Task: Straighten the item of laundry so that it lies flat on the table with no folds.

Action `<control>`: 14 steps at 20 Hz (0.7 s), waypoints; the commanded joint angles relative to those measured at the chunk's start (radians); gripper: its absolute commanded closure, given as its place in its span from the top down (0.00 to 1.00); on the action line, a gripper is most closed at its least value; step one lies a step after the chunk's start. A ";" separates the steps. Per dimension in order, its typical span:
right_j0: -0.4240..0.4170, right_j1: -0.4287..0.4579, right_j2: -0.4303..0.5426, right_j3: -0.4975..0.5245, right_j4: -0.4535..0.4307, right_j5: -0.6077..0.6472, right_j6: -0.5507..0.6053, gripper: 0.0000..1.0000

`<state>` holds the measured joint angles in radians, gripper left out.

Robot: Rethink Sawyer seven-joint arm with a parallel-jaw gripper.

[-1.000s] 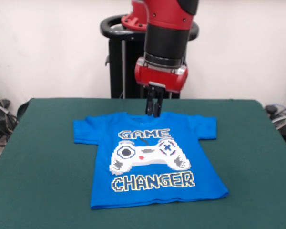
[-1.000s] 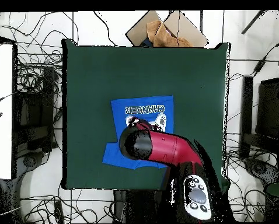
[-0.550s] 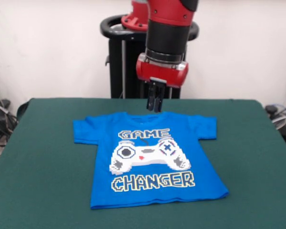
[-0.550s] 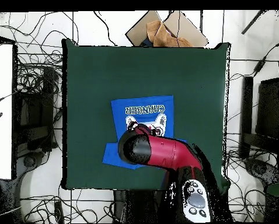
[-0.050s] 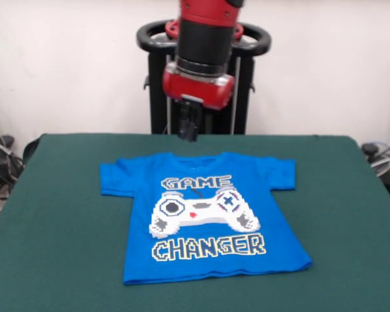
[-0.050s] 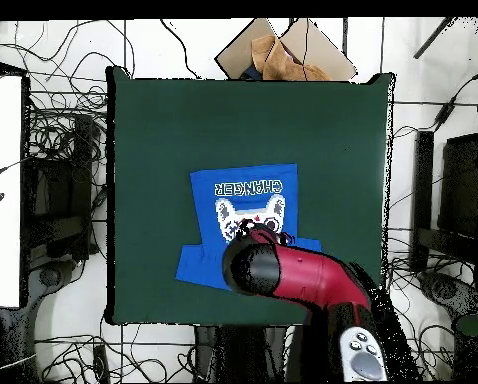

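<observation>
Your wide rectangular table [image 5: 58, 214], covered in dark green felt-like cloth, carries a single garment in this frame. The small bright blue short-sleeved T-shirt [image 5: 205, 218], printed with a white-grey pixel game controller and the yellow-outlined words "GAME CHANGER", lies print-up around the middle of the table, collar toward the far edge in the front view and hem toward the near edge. Both sleeves are spread out to the sides and the body reads flat; the hem runs slightly wavy and one lower corner pokes out a little, but you can see no fold doubled over the cloth. In the overhead view the red and black arm [image 6: 293, 275] covers the collar end of the shirt, so that part is judged from the front view alone.

Above the collar, toward the far edge, the black two-fingered gripper [image 5: 188, 129] hangs clear of the cloth, holding nothing. Its fingers appear drawn close together, though the slim gap between them is hard to read from here.

By the look of it, the straightening is at or very near its end, and the step in hand is checking and clearing off. If you want a last touch, the next move calls for a light pinch at the hem corner and a short outward tug, kept low so the flat body is not dragged or rucked; otherwise take the arm clear of the table.
</observation>
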<state>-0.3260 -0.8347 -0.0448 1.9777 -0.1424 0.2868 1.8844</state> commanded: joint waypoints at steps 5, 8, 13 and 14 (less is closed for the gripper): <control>-0.153 0.053 0.118 0.041 -0.110 -0.047 -0.019 0.00; -0.177 0.107 0.124 0.017 -0.148 -0.101 -0.006 0.00; -0.201 0.192 0.128 -0.032 -0.198 -0.181 0.021 0.00; -0.215 0.203 0.139 -0.035 -0.205 -0.193 0.021 0.00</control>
<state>-0.5253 -0.7543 -0.0124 1.9781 -0.2837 0.1719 1.8844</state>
